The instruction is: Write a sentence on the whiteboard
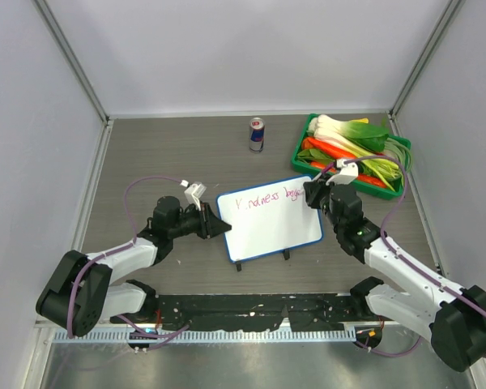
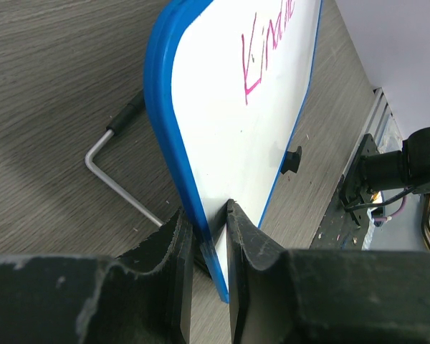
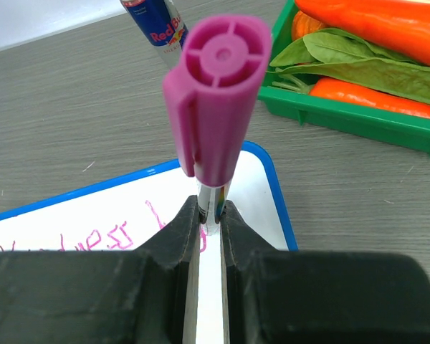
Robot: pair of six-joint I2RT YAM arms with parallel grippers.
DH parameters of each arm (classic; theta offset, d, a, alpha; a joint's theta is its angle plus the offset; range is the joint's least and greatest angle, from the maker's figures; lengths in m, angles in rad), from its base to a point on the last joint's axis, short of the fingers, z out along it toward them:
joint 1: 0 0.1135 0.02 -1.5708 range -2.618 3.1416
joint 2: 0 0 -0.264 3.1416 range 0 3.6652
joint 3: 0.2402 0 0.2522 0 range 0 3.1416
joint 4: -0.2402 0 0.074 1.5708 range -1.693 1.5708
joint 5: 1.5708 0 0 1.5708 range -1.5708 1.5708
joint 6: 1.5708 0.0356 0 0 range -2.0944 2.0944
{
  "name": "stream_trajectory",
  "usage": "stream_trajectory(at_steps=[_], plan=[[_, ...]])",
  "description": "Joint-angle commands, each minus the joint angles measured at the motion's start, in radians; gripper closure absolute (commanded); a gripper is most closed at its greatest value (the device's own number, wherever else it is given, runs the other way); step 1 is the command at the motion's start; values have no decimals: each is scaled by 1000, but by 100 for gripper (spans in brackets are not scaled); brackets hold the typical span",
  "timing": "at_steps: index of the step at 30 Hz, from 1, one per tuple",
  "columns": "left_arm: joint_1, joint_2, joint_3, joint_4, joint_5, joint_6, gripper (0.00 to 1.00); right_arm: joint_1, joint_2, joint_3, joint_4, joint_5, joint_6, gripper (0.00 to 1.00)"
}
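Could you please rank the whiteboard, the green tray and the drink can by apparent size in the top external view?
Largest: the whiteboard and the green tray, which look about alike, so I won't rank them.
Smallest: the drink can.

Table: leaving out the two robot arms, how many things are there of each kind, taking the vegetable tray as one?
whiteboard: 1
marker: 1
drink can: 1
vegetable tray: 1
Total: 4

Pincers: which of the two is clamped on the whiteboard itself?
The left pincer: its jaws clamp the blue rim of the whiteboard, whereas the right pincer is shut on the magenta marker.
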Motion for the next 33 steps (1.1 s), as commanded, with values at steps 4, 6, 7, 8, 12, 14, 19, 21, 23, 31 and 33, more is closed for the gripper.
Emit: stream_trajectory(at_steps=[4,6,7,8,12,14,19,21,23,31,33], plan=[[-10,16,15,-29,-16,65,100,-5,-23,-13,-21,35,-2,99],[-11,19,16,-29,-15,63,100,-5,-24,-9,-23,47,-6,99],[-11,19,15,-29,-15,63,100,-5,-26,-4,-24,52,-5,99],[-10,17,15,-29,-16,63,100,-5,-26,-1,-24,55,-6,99],[-10,19,15,-29,-15,63,100,-5,-24,16,-20,62,-11,99],[-11,17,15,-29,-16,63,100,-6,-23,28,-18,62,-11,99],[-11,17,15,-29,-16,63,100,-5,-43,45,6,84,12,99],[-11,16,15,-29,-16,63,100,-5,-53,47,17,82,17,99],[-10,16,15,-29,-16,63,100,-5,-57,59,16,85,17,99],[-11,14,15,-29,-16,63,100,-5,-46,76,22,79,4,99],[-10,16,15,-29,-16,65,100,-5,-37,77,28,79,4,99]])
